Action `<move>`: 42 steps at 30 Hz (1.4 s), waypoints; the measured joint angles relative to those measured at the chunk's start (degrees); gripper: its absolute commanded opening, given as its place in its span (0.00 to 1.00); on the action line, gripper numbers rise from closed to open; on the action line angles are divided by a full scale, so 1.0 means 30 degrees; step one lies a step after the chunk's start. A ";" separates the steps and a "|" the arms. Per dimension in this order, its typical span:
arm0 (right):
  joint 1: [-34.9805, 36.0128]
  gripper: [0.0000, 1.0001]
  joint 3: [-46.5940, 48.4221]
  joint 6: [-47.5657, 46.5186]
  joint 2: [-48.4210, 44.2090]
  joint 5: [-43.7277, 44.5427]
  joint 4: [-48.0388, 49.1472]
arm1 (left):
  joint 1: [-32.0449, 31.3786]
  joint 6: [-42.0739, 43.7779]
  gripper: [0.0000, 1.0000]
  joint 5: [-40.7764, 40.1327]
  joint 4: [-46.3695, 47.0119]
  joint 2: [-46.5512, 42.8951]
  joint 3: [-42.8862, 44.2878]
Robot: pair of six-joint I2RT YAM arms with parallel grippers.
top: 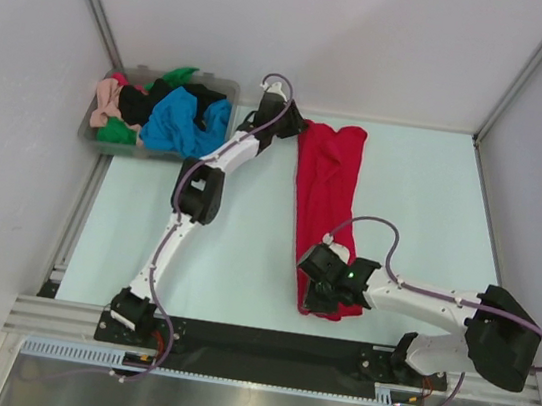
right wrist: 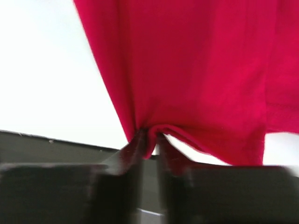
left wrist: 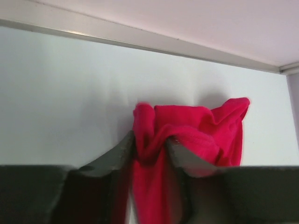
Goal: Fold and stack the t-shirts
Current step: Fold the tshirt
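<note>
Top external view: pinching red t-shirt (top: 325, 190) at both ends with left gripper (top: 297, 126) and right gripper (top: 311, 302). Judging folding unfinished, leaving binned t-shirts (top: 177, 119) untouched.

One t-shirt (top: 325, 195) is laid front-to-back on the table (top: 421, 214), right of centre; other t-shirts (top: 177, 119) are piled in the bin (top: 86, 129), far-left corner.

Red t-shirt (top: 324, 200), bin (top: 87, 132) on table (top: 244, 250)

Blurred pincer (right wrist: 149, 137) seemingly pinches red t-shirt (right wrist: 187, 70).
</note>
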 measured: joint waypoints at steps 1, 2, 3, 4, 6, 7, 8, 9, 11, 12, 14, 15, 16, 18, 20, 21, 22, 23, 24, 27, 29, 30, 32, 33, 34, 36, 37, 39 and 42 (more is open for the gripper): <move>0.0058 0.59 0.0044 -0.0189 0.0000 -0.0051 0.0029 | 0.0044 0.0386 0.69 0.0117 -0.0131 -0.0051 -0.0007; 0.0087 0.73 0.0168 -0.0539 -0.0029 -0.0109 -0.0015 | 0.0087 0.0583 0.83 0.0168 -0.0393 -0.0182 -0.0080; 0.0073 0.89 0.0386 -0.0962 -0.0109 -0.0095 -0.0131 | 0.0138 0.0860 0.89 0.0175 -0.0641 -0.0444 -0.0299; -0.0160 0.97 0.0627 -0.1559 -0.0306 -0.0189 -0.0219 | 0.0226 0.1341 0.93 0.0160 -0.1042 -0.1071 -0.1013; -0.1093 1.00 0.1392 -0.2761 -0.1173 -0.0444 -0.0342 | 0.0386 0.2120 0.96 0.0109 -0.2018 -0.2630 -0.2448; -0.1778 1.00 0.1792 -0.3330 -0.1617 -0.0678 -0.0401 | 0.0437 0.2441 0.96 0.0087 -0.2251 -0.3526 -0.3228; -0.2827 1.00 0.2331 -0.3949 -0.2215 -0.0947 -0.0372 | 0.0488 0.2849 0.96 0.0036 -0.2827 -0.4765 -0.4204; -0.4095 1.00 0.2849 -0.4583 -0.2856 -0.1333 -0.0306 | 0.0546 0.3111 0.96 0.0007 -0.3300 -0.5982 -0.5064; -0.6834 1.00 0.3832 -0.5836 -0.4014 -0.1931 -0.0022 | 0.0612 0.3504 0.96 -0.0080 -0.3818 -0.9245 -0.7461; -0.8306 1.00 0.4189 -0.6543 -0.4481 -0.2193 0.0117 | 0.0627 0.3504 0.95 -0.0160 -0.4095 -1.0965 -0.8677; -1.0644 1.00 0.4510 -0.7737 -0.4947 -0.2688 0.0364 | 0.0568 0.3198 0.94 -0.0291 -0.3796 -1.4797 -1.1752; -1.2109 1.00 0.4517 -0.8386 -0.4903 -0.2929 0.0474 | 0.0452 0.2747 0.94 -0.0466 -0.3687 -1.6925 -1.3792; -1.3325 1.00 0.4510 -0.8932 -0.4721 -0.3242 0.0488 | 0.0277 0.2186 0.93 -0.0685 -0.3213 -1.9212 -1.6145; -1.5132 0.98 0.4408 -0.9726 -0.3840 -0.3672 0.0641 | -0.0423 0.0605 0.88 -0.1100 -0.2659 -2.3409 -2.0706; -1.6793 0.95 0.4058 -1.0418 -0.2477 -0.4189 0.1042 | -0.1603 -0.1333 0.86 -0.1384 -0.1647 -2.6760 -2.5121; -1.7413 0.93 0.3861 -1.0695 -0.1829 -0.4532 0.1195 | -0.2295 -0.2288 0.85 -0.1450 -0.1654 -2.7897 -2.6964; -1.7908 0.91 0.3650 -1.0928 -0.1217 -0.4918 0.1341 | -0.3104 -0.3228 0.84 -0.1559 -0.1610 -2.8662 -2.8552; -1.8221 0.89 0.3534 -1.1169 -0.0750 -0.5202 0.1406 | -0.3687 -0.3927 0.83 -0.1610 -0.1683 -2.8975 -2.9572; -1.8425 0.87 0.3483 -1.1402 -0.0291 -0.5566 0.1421 | -0.4393 -0.4758 0.82 -0.1647 -0.1858 -2.9099 -3.0643; -1.8527 0.79 0.3395 -1.2050 0.0386 -0.6601 0.1581 | -0.6273 -0.6834 0.81 -0.2135 -0.2557 -2.9113 -3.2946; -1.8527 0.75 0.3104 -1.2451 0.0401 -0.7257 0.1610 | -0.7388 -0.8182 0.80 -0.2397 -0.2805 -2.9194 -3.3864; -1.8513 0.74 0.2849 -1.2604 0.0364 -0.7584 0.1625 | -0.7839 -0.8750 0.80 -0.2433 -0.2798 -2.9208 -3.4133; -1.8513 0.74 0.2033 -1.2917 0.0146 -0.7985 0.1588 | -0.9034 -1.0163 0.79 -0.2565 -0.2616 -2.9201 -3.4687; -1.8513 0.73 0.1501 -1.3121 -0.0029 -0.8080 0.1341 | -0.9734 -1.0892 0.79 -0.2565 -0.2477 -2.9121 -3.4891; -1.8513 0.73 0.0984 -1.3245 -0.0233 -0.8160 0.1020 | -1.0484 -1.1533 0.79 -0.2601 -0.2339 -2.8990 -3.5008; -1.8163 0.73 0.0313 -1.3238 -0.0627 -0.8138 0.0102 | -1.1999 -1.2706 0.78 -0.2608 -0.1916 -2.8465 -3.5008; -1.7843 0.73 0.0262 -1.3172 -0.0816 -0.8116 -0.0328 | -1.2597 -1.3136 0.78 -0.2616 -0.1756 -2.8188 -3.4978; -1.7245 0.76 0.0299 -1.2917 -0.1180 -0.8189 -0.0568 | -1.3763 -1.4090 0.76 -0.2572 -0.1377 -2.7503 -3.4964; -1.6837 0.76 0.0350 -1.2305 -0.1545 -0.8313 -0.0678 | -1.4783 -1.5183 0.73 -0.2550 -0.1260 -2.6746 -3.4964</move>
